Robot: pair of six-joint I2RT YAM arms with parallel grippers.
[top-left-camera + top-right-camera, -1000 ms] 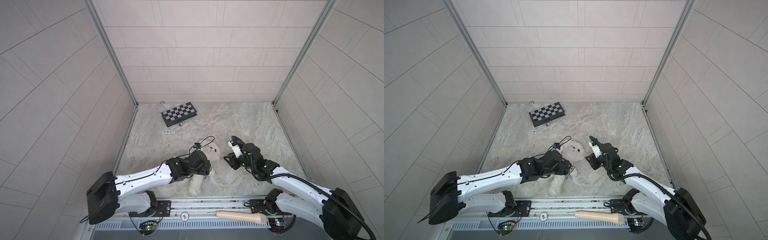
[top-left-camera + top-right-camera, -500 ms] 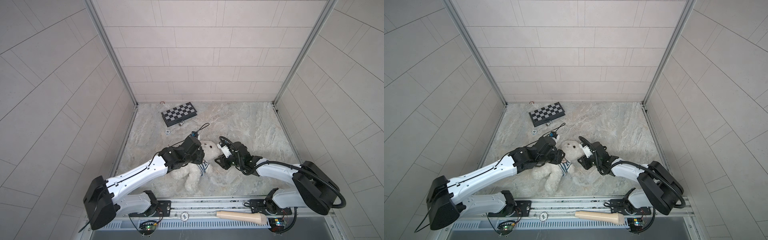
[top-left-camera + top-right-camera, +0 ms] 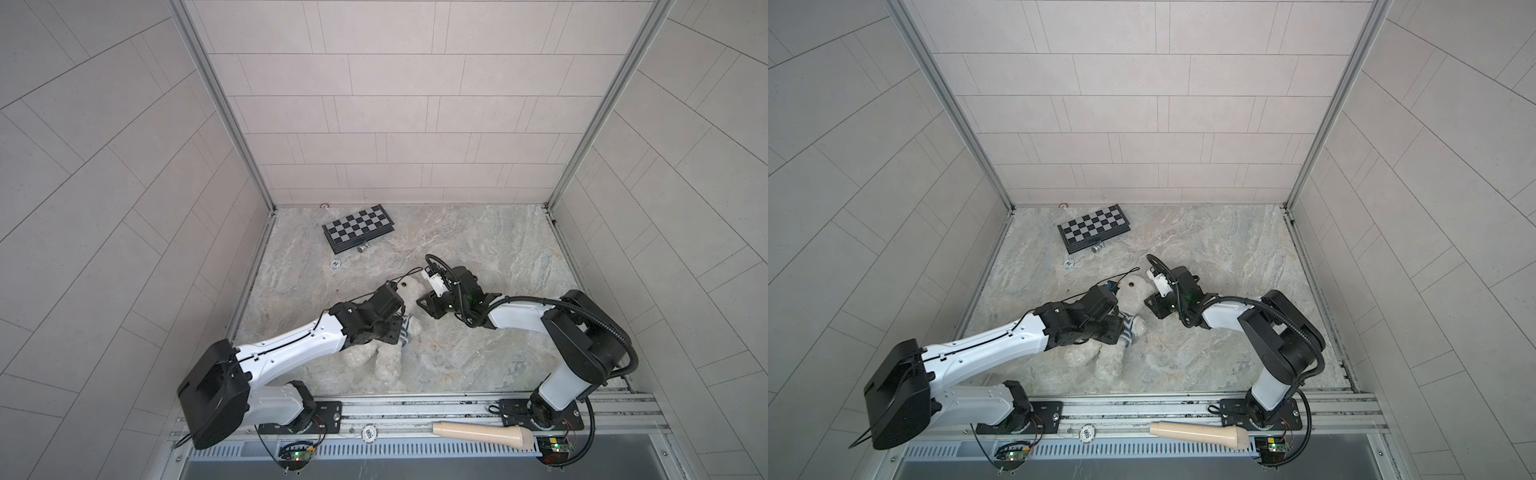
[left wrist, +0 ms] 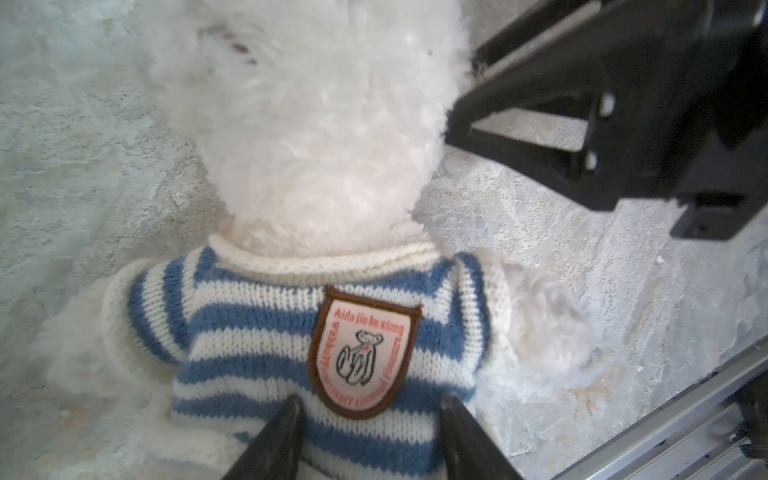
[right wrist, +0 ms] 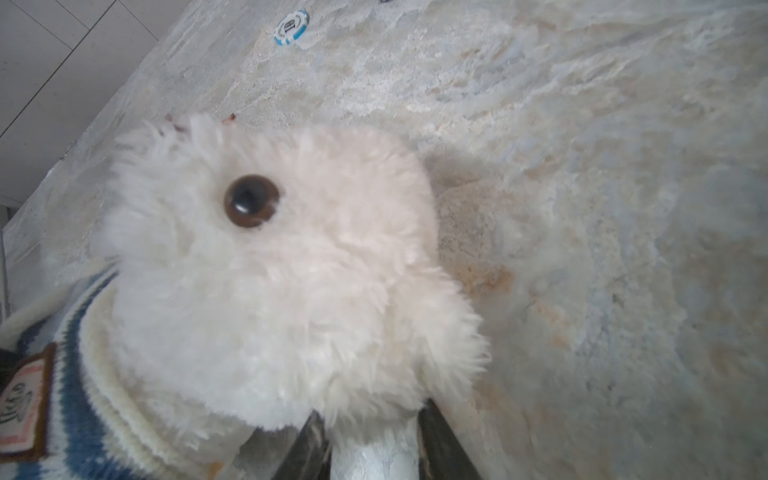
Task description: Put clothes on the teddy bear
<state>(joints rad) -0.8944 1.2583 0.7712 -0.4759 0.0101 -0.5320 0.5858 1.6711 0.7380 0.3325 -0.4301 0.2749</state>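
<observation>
**Bear, dressed, seen from my console.** Nearest me, the teddy bear (image 3: 388, 361) lies face-up on the tabletop (image 3: 478, 249), legs toward the front rail. It wears the striped shirt (image 4: 257, 316), collar round the neck and a fluffy arm showing at each sleeve.

At the bear's belly the left claw (image 4: 370, 405) straddles the shirt's hem, with knit between its fingers. I cannot tell whether it clamps.

At the bear's head the right claw (image 5: 372, 415) has white fur between its fingers. I cannot tell whether that fur is pinched or merely brushed.

Beyond the head lie a poker chip (image 5: 291, 27) and, farther, a chessboard (image 3: 359, 227).

Hazards, as I judge them:
- If the left claw withdraws while snagged in the knit, it would ride the hem up the chest.
- If the right claw retreats on trapped fur, it would drag the head and twist the collar.
</observation>
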